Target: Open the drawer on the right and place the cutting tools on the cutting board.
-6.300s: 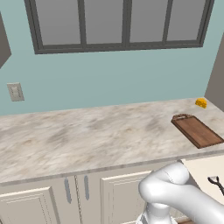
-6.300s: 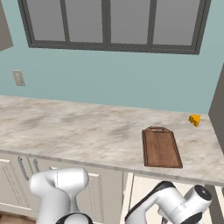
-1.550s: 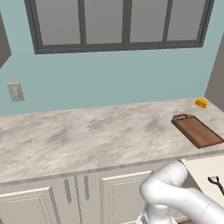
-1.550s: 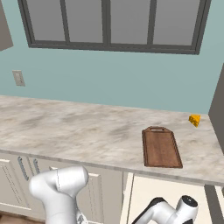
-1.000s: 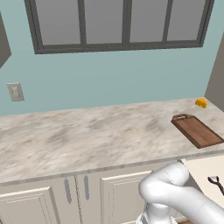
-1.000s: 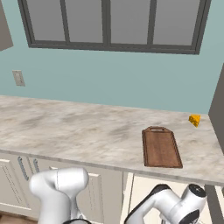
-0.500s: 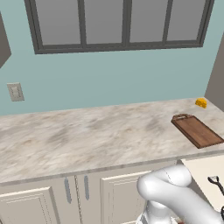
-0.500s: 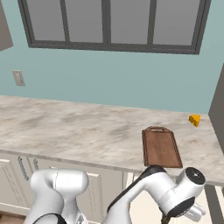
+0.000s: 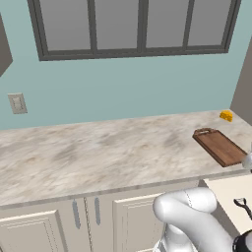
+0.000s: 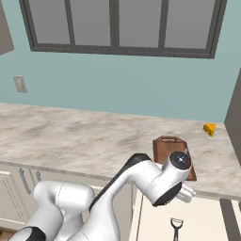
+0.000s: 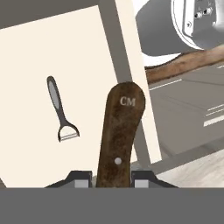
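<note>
The drawer [image 9: 230, 190] [image 10: 153, 217] stands pulled out below the counter's right end, its pale inside [image 11: 65, 52] showing. My gripper [image 11: 115, 177] is shut on a knife's dark brown wooden handle [image 11: 120, 131] marked "CM"; its blade is hidden. My hand [image 10: 187, 193] hovers above the drawer, just in front of the counter edge. A small grey-handled cutting tool with a forked head [image 11: 61, 111] [image 9: 242, 206] [image 10: 176, 227] lies on the drawer floor. The dark reddish-brown cutting board [image 9: 220, 146] [image 10: 163, 146] rests on the counter behind my hand, partly covered by my arm.
A small yellow object [image 9: 226, 115] [image 10: 209, 129] sits by the wall past the board. Cream cabinet doors with grey bar handles [image 9: 76, 214] run under the marble counter [image 9: 98, 157]. A dark wall [image 10: 234, 117] closes the counter's right end.
My arm has risen out of the drawer: the hand was low at the frame's bottom edge a second ago and now hangs at counter height in front of the board.
</note>
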{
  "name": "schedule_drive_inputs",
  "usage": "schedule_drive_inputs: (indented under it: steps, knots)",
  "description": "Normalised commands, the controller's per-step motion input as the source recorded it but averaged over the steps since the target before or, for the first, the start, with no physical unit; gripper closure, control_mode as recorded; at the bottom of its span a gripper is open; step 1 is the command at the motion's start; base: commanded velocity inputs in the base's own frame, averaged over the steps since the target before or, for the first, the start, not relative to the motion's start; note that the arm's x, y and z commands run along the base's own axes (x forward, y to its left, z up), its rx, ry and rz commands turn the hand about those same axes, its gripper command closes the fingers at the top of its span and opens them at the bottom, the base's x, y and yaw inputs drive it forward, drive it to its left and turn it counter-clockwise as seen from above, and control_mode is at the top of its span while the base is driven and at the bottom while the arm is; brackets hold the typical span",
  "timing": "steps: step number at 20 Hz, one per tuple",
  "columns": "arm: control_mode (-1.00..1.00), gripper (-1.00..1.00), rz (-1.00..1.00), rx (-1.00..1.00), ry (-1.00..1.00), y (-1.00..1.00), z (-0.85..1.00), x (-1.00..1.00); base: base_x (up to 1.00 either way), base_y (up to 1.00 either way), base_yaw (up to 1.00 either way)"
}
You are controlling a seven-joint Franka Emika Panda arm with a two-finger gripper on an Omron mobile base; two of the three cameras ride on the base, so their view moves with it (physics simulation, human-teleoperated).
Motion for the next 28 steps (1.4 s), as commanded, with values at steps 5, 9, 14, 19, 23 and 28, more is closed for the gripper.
schedule_drive_inputs:
  steps: [5, 9, 14, 19, 23, 28]
  knots:
    - [-1.0, 1.0, 0.02, -0.05, 0.08, 0.48, 0.24, 0.89, 0.0, 0.0, 0.0]
    - [-1.0, 1.0, 0.0, -0.15, 0.37, 0.53, 0.24, 0.73, 0.0, 0.0, 0.0]
    - [-1.0, 1.0, 0.0, -0.06, 0.09, 0.16, 0.02, 0.08, 0.0, 0.0, 0.0]
    - [-1.0, 1.0, 0.0, 0.0, 0.01, 0.0, 0.0, 0.35, 0.0, 0.0, 0.0]
    - [-1.0, 1.0, 0.05, 0.06, 0.0, -0.13, 0.0, 0.54, 0.0, 0.0, 0.0]
    - [-1.0, 1.0, 0.07, 0.05, 0.0, -0.14, 0.0, 0.72, 0.0, 0.0, 0.0]
